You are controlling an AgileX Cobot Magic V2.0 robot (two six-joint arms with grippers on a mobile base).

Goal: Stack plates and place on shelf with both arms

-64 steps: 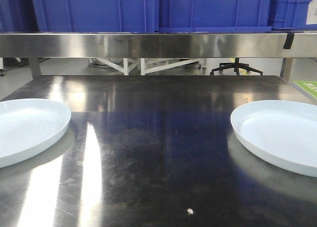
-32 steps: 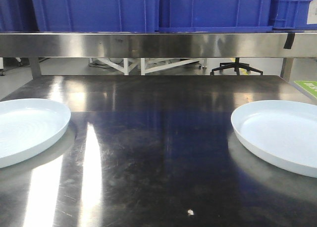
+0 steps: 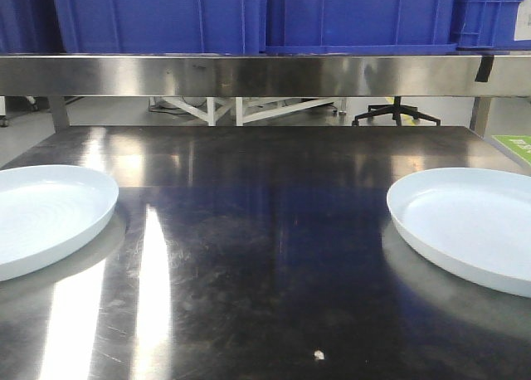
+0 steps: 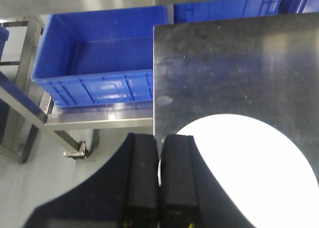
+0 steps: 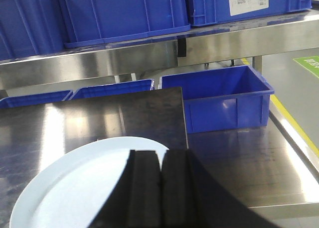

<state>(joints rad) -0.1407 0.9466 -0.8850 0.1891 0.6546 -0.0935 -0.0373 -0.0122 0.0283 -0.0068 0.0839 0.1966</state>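
Evidently nothing done: left plate (image 3: pixel 41 218), right plate (image 3: pixel 473 226) at opposite worktop (image 3: pixel 265 231) ends; left jaws, right jaws together, empty; stacking, shelving remain.

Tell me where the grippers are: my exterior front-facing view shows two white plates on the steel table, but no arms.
Observer: The left gripper hangs above the left plate's outer rim, shut and empty.
Operator: And the right?
Observer: The right gripper is also shut and empty, over the right plate.
Operator: Anything beside the plates?
Observer: A blue crate, open-topped, stands beyond the right plate, off to its right.
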